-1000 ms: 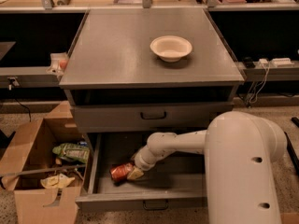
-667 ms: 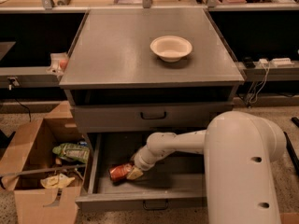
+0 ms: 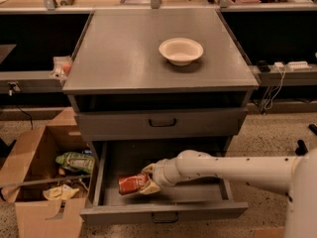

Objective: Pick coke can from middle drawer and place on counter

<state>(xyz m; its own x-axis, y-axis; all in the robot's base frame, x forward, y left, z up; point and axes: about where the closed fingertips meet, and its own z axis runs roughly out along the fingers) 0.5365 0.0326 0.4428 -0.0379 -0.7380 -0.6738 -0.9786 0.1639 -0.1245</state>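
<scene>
The middle drawer [image 3: 124, 214] is pulled open below the cabinet, its dark floor showing. The red coke can [image 3: 130, 184] lies on its side at the drawer's front left. My gripper [image 3: 144, 181] reaches into the drawer from the right on a long white arm, and its tan fingers [image 3: 148, 170] are shut around the can's right end. The counter [image 3: 129, 48] is the broad grey cabinet top above, well above the gripper and the can.
A white bowl [image 3: 181, 50] sits on the counter's right half. The upper drawer front [image 3: 162, 123] is shut. A cardboard box [image 3: 34, 182] with a green bag [image 3: 74, 161] and wrappers stands left of the cabinet. Cables and a power strip [image 3: 290, 65] lie at the right.
The bulky white part of my arm has shifted right and toward the frame edge. The gripper and the can stay at nearly the same spot in the drawer.
</scene>
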